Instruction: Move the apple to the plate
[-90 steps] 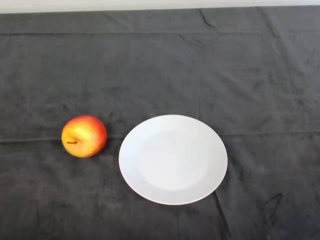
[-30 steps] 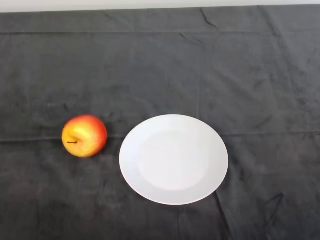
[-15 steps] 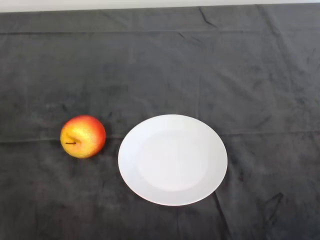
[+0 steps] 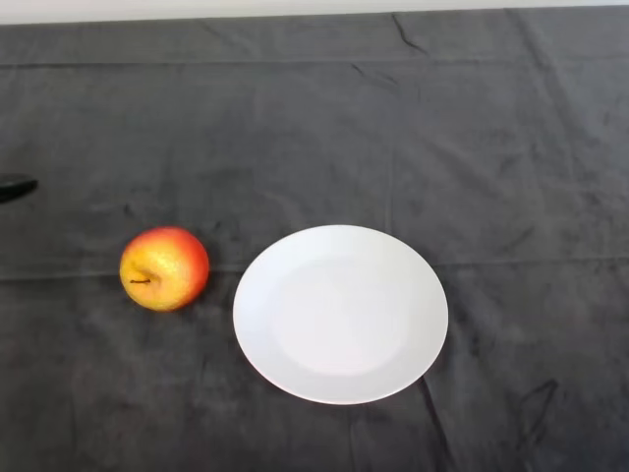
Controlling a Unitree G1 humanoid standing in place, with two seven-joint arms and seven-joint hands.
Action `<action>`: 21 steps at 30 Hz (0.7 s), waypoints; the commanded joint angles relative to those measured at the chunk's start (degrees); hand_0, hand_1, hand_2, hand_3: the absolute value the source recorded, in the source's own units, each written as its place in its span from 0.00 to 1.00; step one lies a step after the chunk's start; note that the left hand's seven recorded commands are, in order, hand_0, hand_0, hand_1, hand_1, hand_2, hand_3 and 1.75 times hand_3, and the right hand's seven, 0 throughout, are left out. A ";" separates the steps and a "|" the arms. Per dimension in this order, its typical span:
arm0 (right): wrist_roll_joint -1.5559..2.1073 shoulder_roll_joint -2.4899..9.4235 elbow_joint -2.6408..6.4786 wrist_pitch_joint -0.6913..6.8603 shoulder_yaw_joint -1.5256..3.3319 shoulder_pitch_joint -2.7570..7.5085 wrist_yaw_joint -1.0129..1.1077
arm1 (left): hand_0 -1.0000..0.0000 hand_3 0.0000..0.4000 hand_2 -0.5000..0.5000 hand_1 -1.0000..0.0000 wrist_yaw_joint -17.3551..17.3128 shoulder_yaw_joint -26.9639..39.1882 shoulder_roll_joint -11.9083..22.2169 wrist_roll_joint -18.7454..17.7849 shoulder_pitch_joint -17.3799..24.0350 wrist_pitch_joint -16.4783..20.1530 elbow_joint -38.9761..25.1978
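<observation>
Glossy round red-yellow apple [image 4: 164, 268] on creased dark cloth [image 4: 314, 128], just beside smooth round white plate [image 4: 340, 313]; black hand [image 4: 16, 186] tip at left edge, finger state indeterminable

The apple [image 4: 164, 268] is red with a broad yellow patch across its top and near side. It lies tipped over on the dark cloth of the bench [image 4: 314, 128], its short dark stem pointing toward the view's left. It sits left of centre, just beside the plate [image 4: 340, 314] but apart from it, with a narrow strip of cloth between them. The plate is plain white and round, with a shallow flat well and a wide rim. It lies flat on the cloth near the middle, slightly toward the near edge, and holds nothing.
</observation>
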 commanded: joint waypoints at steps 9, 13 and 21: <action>-0.22 -1.47 -2.05 0.71 -0.67 0.89 -0.45 | 1.00 0.00 0.50 1.00 -3.06 -7.46 -3.55 3.66 4.44 5.56 -9.37; -0.18 -1.47 -2.31 0.83 -0.72 1.03 -0.42 | 1.00 0.00 0.50 1.00 -4.71 -10.10 -4.69 4.34 5.35 7.20 -11.30; -0.13 -1.48 -2.76 1.04 -0.81 1.26 -0.36 | 1.00 0.00 0.50 1.00 -9.13 -13.96 -4.99 4.84 6.57 9.64 -13.45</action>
